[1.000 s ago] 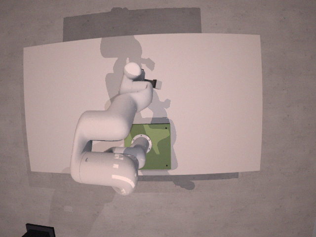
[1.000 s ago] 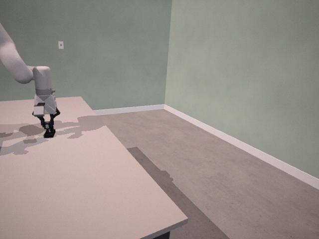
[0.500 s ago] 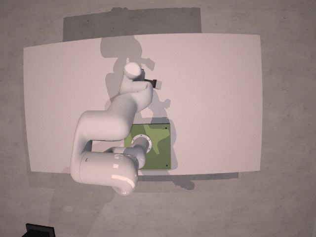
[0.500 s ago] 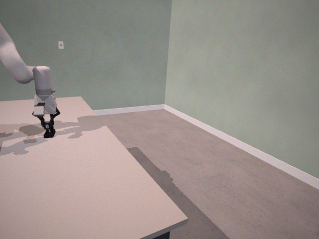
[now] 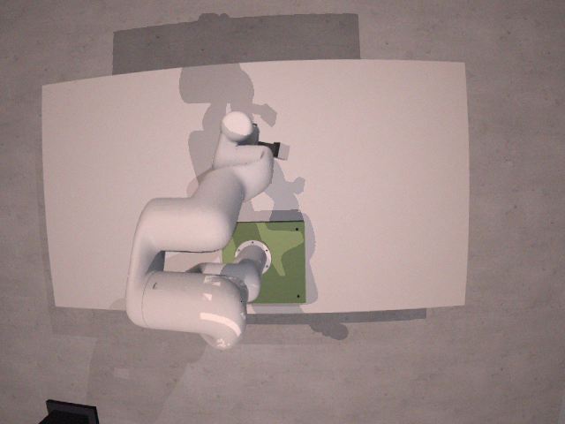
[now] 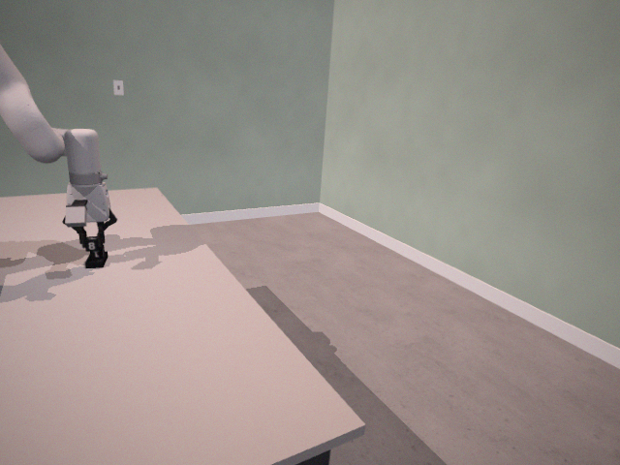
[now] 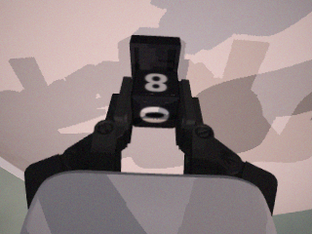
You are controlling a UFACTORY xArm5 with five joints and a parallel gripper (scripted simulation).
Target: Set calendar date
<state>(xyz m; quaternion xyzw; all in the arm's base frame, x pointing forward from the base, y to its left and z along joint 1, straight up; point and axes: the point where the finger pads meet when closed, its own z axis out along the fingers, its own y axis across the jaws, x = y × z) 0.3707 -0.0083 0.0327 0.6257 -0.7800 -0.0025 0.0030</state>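
The calendar tray (image 6: 96,262) (image 7: 155,53) is located on the counter (image 5: 373,182) (image 6: 125,350) (image 7: 39,39), below the tool (image 6: 94,244) (image 7: 155,93). In the wrist view, the tray's visible part extends from the cube (image 6: 92,245) (image 7: 156,97) toward the upper edge of the picture, between and beyond the two fingers. The direction of its month side and its full long axis cannot be determined, as the cube and fingers cover part of it. The arm (image 5: 209,223) (image 6: 82,152) rises from a green base plate (image 5: 291,287), bends out to one side and reaches back over the counter; its last section points down in the exterior view. The tool is clamped on the cube, one finger against each of two opposite sides. In the top view, the fingertips and the calendar are hidden by the arm. The cube is black with white digits: an 8 on one visible face and a 0 on the adjoining face, nearer the wrist camera. The tray is black, with a raised edge. Whether the cube touches the tray's floor cannot be determined

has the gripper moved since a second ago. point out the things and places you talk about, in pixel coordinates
No, not visibly: the gripper (image 6: 95,245) (image 7: 155,93) hangs at the same place relative to the table's (image 5: 387,182) (image 6: 200,350) edge in the exterior view.
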